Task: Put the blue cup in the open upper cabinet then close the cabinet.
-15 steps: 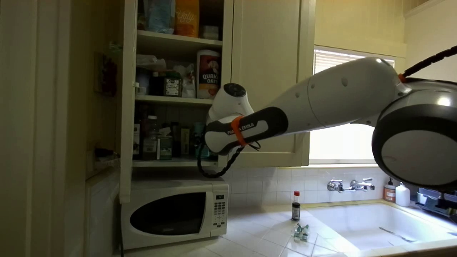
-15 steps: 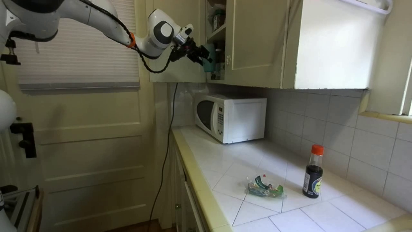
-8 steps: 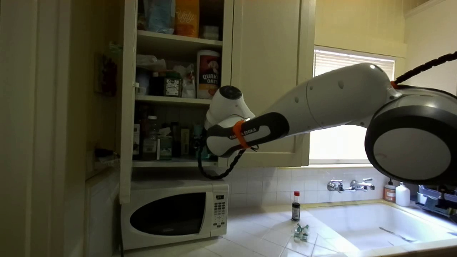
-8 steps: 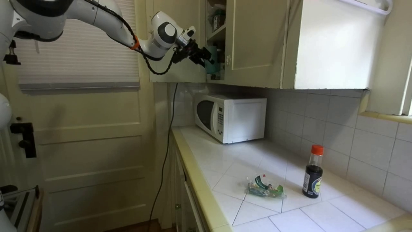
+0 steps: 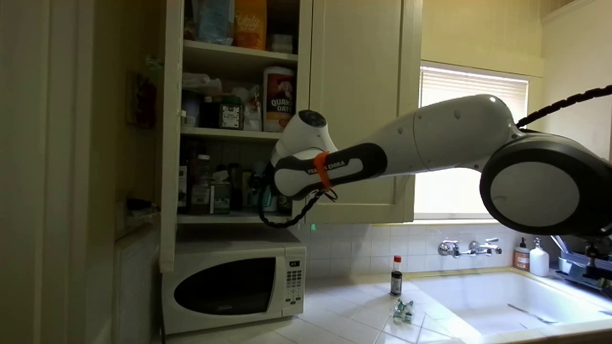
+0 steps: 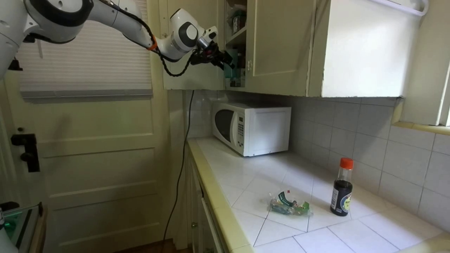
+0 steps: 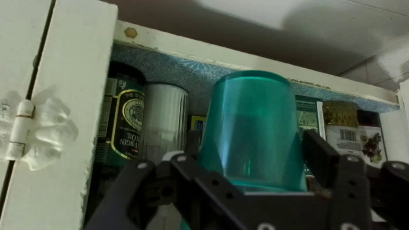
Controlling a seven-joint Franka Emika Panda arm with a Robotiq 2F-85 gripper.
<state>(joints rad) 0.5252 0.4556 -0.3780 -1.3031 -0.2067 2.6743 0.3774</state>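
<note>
The blue cup (image 7: 252,127) is a teal translucent tumbler held between both fingers of my gripper (image 7: 255,150) in the wrist view, which stands upside down. In an exterior view the cup (image 6: 230,72) is upright at the opening of the upper cabinet (image 6: 236,42), at its lowest shelf, with the gripper (image 6: 226,62) on its near side. In an exterior view the wrist mostly hides the cup (image 5: 267,199). I cannot tell whether its base touches the shelf. The cabinet door (image 5: 169,143) stands open, edge-on.
Bottles and boxes crowd the lowest shelf, including a dark oil tin (image 7: 127,118) and a box (image 5: 220,198). A closed cabinet door (image 5: 356,95) adjoins the opening. A microwave (image 5: 234,286) stands below. A red-capped bottle (image 6: 341,189) and a plastic wrapper (image 6: 288,205) lie on the counter.
The gripper and cup have moved a little further into the cabinet opening. The wrist dipped slightly, then rose again. The cup is still held and the door has not moved.
</note>
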